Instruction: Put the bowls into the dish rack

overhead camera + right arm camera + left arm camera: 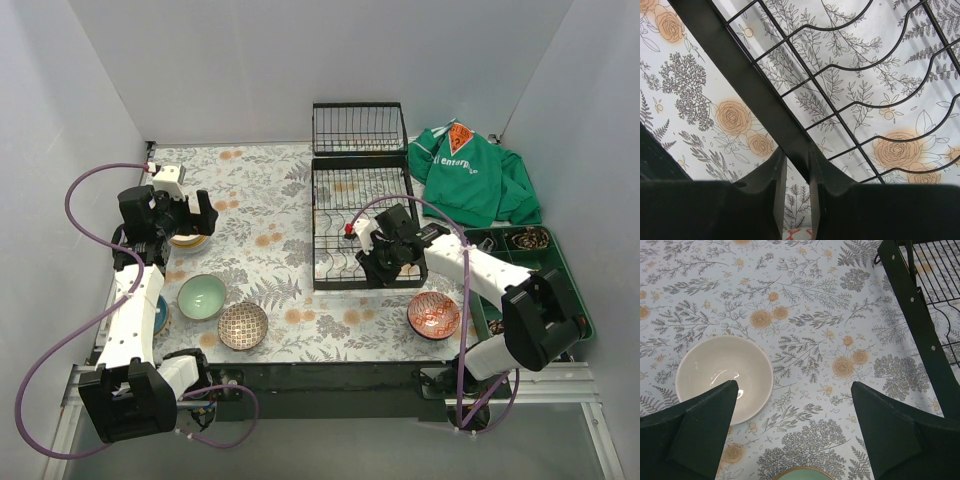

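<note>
L gripper [794,387] spread wide above white bowl [722,370] rim; drop one finger inside, pinch. R gripper [797,170] near-closed, gripping dish rack [740,75] frame near edge.

Dish rack [345,215]: black coated metal wire, satin.
White bowl [725,377]: glazed ceramic, glossy.
Table cover [270,200]: floral print, smooth, matt.
Green garment [470,180], upper right of the frame: soft cloth.
Green tray [575,300]: smooth plastic.
</note>
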